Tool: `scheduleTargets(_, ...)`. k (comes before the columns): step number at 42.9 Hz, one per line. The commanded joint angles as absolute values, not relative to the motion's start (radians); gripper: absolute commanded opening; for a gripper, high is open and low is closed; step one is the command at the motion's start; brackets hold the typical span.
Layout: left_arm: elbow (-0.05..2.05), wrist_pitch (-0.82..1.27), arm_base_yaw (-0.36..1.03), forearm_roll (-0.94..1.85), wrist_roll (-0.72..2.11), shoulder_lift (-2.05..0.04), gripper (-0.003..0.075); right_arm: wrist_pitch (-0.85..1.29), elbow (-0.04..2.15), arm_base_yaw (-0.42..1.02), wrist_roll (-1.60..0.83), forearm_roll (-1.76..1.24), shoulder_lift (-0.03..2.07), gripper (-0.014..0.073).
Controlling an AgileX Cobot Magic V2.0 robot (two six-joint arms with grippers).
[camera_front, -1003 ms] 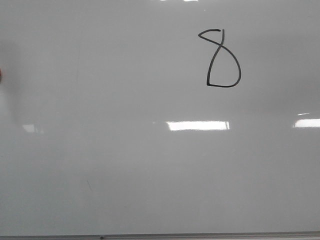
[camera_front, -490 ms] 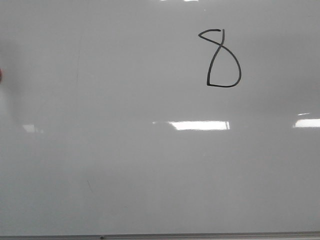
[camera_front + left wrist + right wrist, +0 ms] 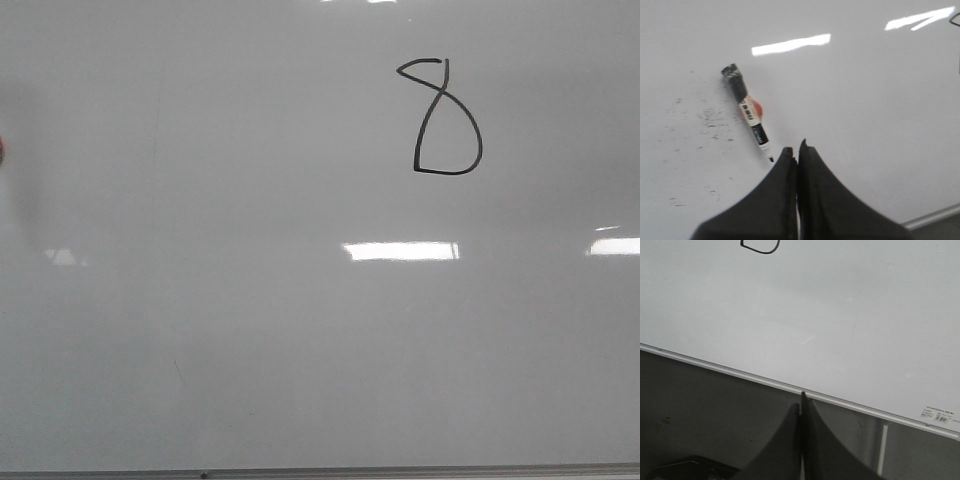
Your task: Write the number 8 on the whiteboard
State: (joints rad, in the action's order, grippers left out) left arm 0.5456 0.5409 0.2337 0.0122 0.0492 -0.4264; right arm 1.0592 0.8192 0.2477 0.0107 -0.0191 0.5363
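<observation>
While the number 8 [image 3: 446,117] is standing upright on the whiteboard [image 3: 300,330], its long axis running top to bottom with the small pointed loop above the D-shaped one, both claws are showing pressed together and holding nothing. The left gripper [image 3: 798,150] is hanging over the board with a marker [image 3: 748,113] lying free just beyond its fingertips, nib pointing toward them. The right gripper [image 3: 801,402] is hovering at the board's metal edge [image 3: 740,372], the figure well beyond it.

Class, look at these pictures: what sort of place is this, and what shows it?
Probably a robot test bench: a whiteboard lying flat, a marker on it, a drawn 8.
</observation>
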Motion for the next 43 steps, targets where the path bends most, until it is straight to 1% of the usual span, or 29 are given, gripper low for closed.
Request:
scheduleTargets(1,0.455,0.359,0.168,0.029,0.062,-0.344,-0.0020,0.998,0.843,0.240,0.000,-0.014,0.543,-0.0069)
scheduleTargets(10,0.215,0.176,0.033,0.061,0.062,-0.138,-0.0020,0.998,0.843,0.240,0.000,-0.014,0.543,-0.0069)
scheduleTargets(17,0.071,0.050,0.000,0.061,0.062,-0.006,-0.0020,0.998,0.843,0.240,0.000,-0.014,0.543,-0.0069)
scheduleTargets(24,-0.021,-0.095,-0.001,0.054,0.064,0.021,-0.0020,0.999,0.843,0.240,0.000,-0.014,0.543,-0.0069)
scheduleTargets(43,-0.020,-0.095,-0.022,0.048,0.064,0.021,-0.0020,1.001,0.843,0.240,0.000,-0.014,0.543,-0.0069)
